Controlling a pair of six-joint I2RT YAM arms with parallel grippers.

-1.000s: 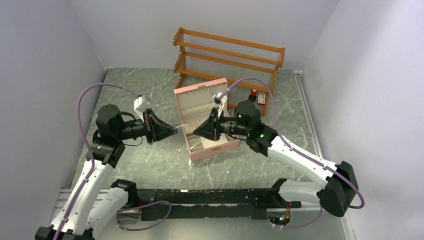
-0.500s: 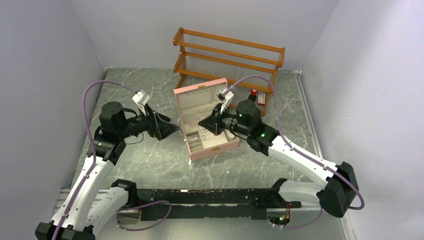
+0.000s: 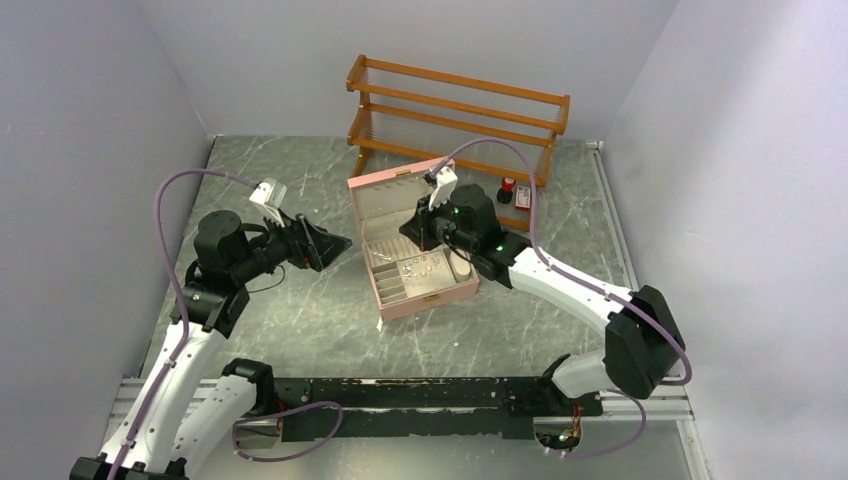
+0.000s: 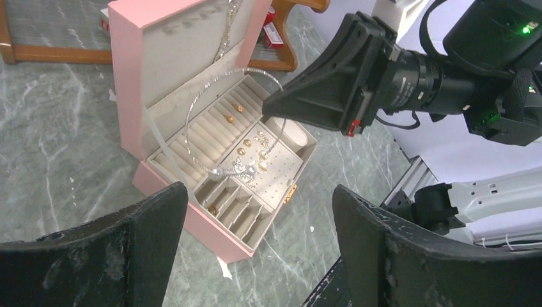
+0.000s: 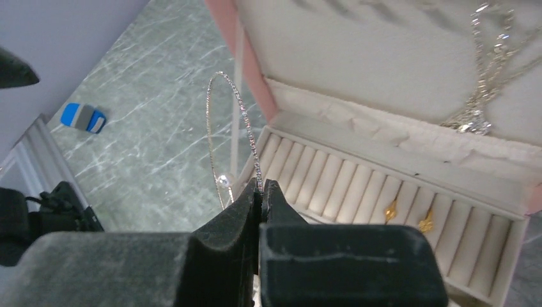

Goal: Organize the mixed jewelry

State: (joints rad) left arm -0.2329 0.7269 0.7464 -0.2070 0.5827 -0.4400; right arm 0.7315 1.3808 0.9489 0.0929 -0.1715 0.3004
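Right claw [image 5: 261, 185]: jaws pressed together on the silvery chain necklace [image 5: 246, 134], pinching one point of the strand at the very tips.
Left claw [image 3: 332, 245]: jaws spread wide, nothing between them, well apart from the necklace and outside the pink box [image 4: 124, 83].

Step in hand, as I judge it: setting the necklace into the box. Notes for doing it well:
- The grip is on a thin strand, so any slackening drops it. Hold pressure until the loop rests on something.
- The loop arches up and to the left of the right claw's tips, and one part of it, with a small bead, hangs low on the left. Whether that part touches the tray I cannot tell. Bring the whole loop over the tray before lowering.
- Go slowly. The loop is likely to swing and could snag the ring slots [image 5: 332, 185] directly ahead of the tips.
- A second chain [image 5: 476, 115] hangs in the lid, ahead and to the right. Keep off it to avoid tangling.

Look of the thing: a fine, bright, minutely beaded strand that holds a springy open curve rather than draping. Tiny gold pieces [image 5: 391, 208] sit in the slots ahead-right of the tips.
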